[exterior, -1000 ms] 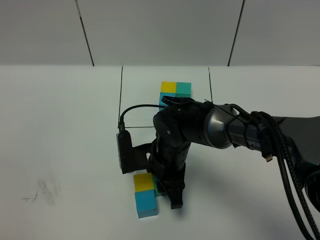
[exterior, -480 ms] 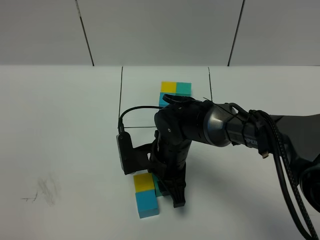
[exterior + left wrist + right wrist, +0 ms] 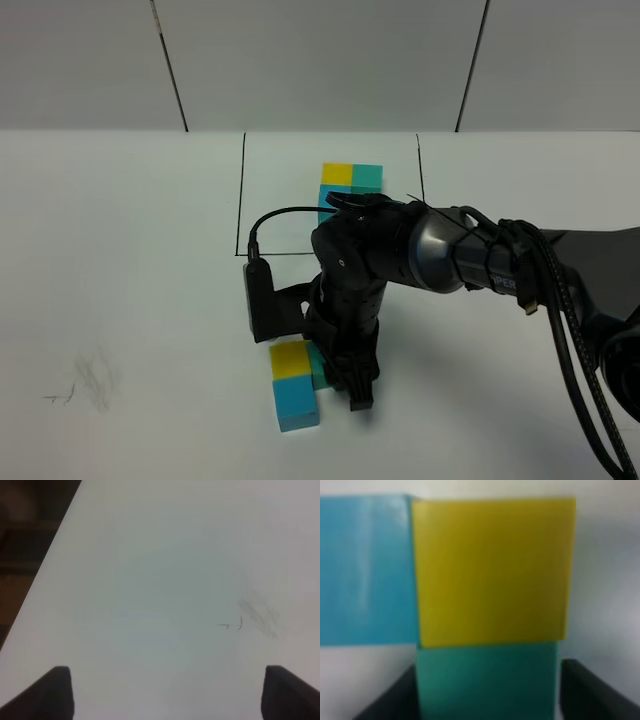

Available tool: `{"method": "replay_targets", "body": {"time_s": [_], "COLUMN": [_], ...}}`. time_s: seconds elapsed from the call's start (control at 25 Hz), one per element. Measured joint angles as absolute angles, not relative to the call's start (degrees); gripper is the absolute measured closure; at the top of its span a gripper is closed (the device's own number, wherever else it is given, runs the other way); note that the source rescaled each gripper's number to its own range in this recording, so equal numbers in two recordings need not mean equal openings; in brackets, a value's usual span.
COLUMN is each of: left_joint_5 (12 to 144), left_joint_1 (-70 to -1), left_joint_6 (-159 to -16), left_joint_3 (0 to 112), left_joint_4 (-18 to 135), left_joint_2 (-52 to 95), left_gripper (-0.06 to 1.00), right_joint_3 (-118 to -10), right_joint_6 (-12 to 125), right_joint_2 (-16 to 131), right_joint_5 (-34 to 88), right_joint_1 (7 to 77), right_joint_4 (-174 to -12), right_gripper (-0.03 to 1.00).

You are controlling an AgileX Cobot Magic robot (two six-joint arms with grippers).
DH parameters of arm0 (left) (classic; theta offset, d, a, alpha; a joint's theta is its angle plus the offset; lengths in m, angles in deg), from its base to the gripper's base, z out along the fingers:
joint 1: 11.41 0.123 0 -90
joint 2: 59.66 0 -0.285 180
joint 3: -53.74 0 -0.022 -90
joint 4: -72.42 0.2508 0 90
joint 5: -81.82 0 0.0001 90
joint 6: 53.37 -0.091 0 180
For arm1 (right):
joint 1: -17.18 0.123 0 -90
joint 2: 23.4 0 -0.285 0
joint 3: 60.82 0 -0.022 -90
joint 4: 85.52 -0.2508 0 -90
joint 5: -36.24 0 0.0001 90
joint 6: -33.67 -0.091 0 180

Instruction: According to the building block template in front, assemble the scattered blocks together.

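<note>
The template (image 3: 351, 179) is a yellow, teal-green and sky-blue cluster inside the black drawn rectangle at the back; my right arm hides part of its blue cube. The scattered blocks sit together near the front. The yellow cube (image 3: 290, 360) touches the sky-blue cube (image 3: 296, 402) in front of it. The teal-green cube (image 3: 317, 367) lies against the yellow cube's right side, mostly hidden. My right gripper (image 3: 338, 386) is shut on the teal-green cube (image 3: 487, 680), a finger (image 3: 395, 700) on each side. My left gripper (image 3: 172, 695) is open over bare table.
The white table (image 3: 120, 250) carries a grey smudge and pen mark (image 3: 88, 382) at the front left, also seen in the left wrist view (image 3: 255, 616). The table's dark edge (image 3: 35, 555) shows there. The right arm's cable (image 3: 580, 350) hangs at the right.
My right gripper has shifted slightly right and back with the teal-green cube. The yellow and sky-blue cubes have shifted a little with it.
</note>
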State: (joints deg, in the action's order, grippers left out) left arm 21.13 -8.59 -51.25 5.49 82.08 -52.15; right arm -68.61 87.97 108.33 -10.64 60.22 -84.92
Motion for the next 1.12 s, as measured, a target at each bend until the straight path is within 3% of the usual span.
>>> {"method": "replay_targets", "body": {"time_s": [0.16, 0.28, 0.44, 0.56, 0.92, 1.12], "left_joint_5": [21.1, 21.1, 21.1, 21.1, 21.1, 21.1], "left_joint_1": [-8.6, -8.6, -8.6, -8.6, -8.6, -8.6], "left_joint_6": [-51.2, -51.2, -51.2, -51.0, -51.1, -51.1], "left_joint_3": [5.5, 5.5, 5.5, 5.5, 5.5, 5.5], "left_joint_4": [82.1, 82.1, 82.1, 82.1, 82.1, 82.1], "left_joint_2": [-52.2, -52.2, -52.2, -52.2, -52.2, -52.2], "left_gripper": [0.27, 0.27, 0.27, 0.27, 0.27, 0.27], "right_joint_3": [-68.6, -68.6, -67.0, -64.0, -59.9, -51.1], "right_joint_6": [81.6, 77.0, 67.5, 57.0, 48.7, 48.5], "right_joint_2": [105.4, 102.1, 95.5, 89.6, 75.0, 59.3], "right_joint_5": [-12.0, -15.0, -17.1, -15.8, -18.5, -21.9], "right_joint_1": [60.2, 60.3, 59.0, 53.5, 23.6, 4.8], "right_joint_4": [-82.7, -80.1, -72.7, -67.1, -58.1, -55.8], "right_gripper": [0.11, 0.00, -0.03, -0.03, -0.03, -0.03]}}
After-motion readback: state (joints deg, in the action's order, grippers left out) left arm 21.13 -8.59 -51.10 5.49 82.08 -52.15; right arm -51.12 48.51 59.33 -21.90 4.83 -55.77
